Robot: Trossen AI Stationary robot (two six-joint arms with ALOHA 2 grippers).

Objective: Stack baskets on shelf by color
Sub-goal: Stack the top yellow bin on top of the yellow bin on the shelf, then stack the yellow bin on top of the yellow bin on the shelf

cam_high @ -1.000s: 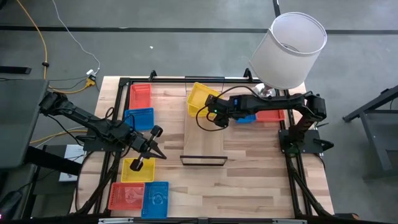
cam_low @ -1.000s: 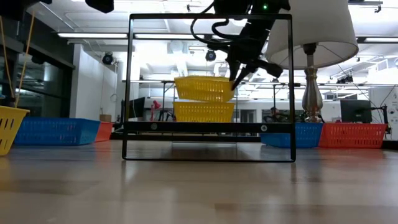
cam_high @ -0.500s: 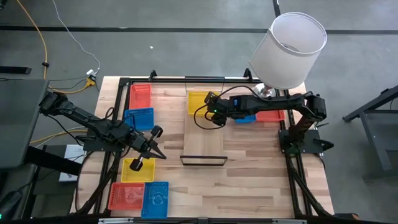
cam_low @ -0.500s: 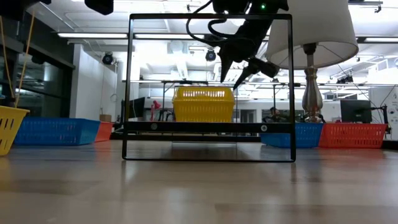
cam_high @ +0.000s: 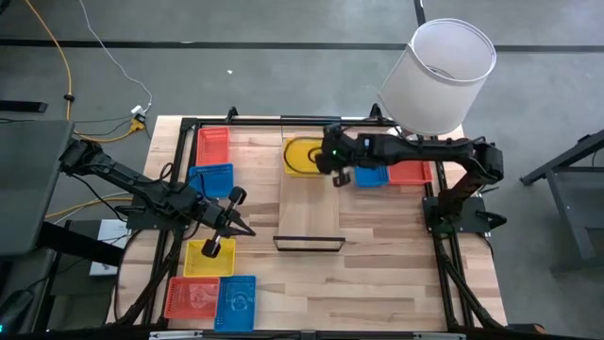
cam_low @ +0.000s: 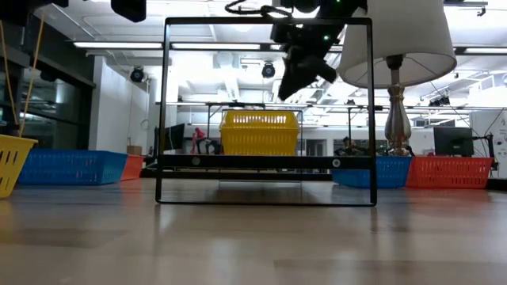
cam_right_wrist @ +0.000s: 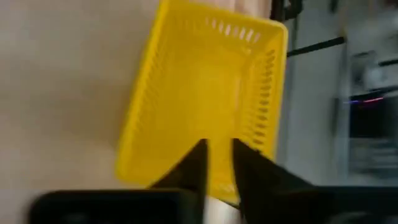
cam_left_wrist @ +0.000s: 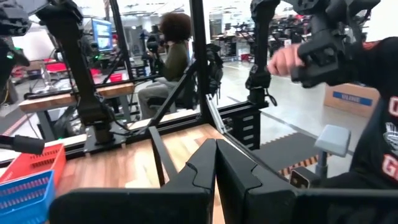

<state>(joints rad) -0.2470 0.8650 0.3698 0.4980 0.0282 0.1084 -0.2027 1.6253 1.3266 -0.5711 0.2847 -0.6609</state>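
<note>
resting: two yellow baskets stacked

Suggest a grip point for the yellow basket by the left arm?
Yellow basket sits upright, open side up, beside the left gripper. Probably best to come from above and pinch one long rim wall, one finger inside, one outside; the thin wall suits the gripper.

We see bright, even ceiling strip lights glaring behind the low view; the yellow basket looks motion-blurred in the right wrist view.
</note>
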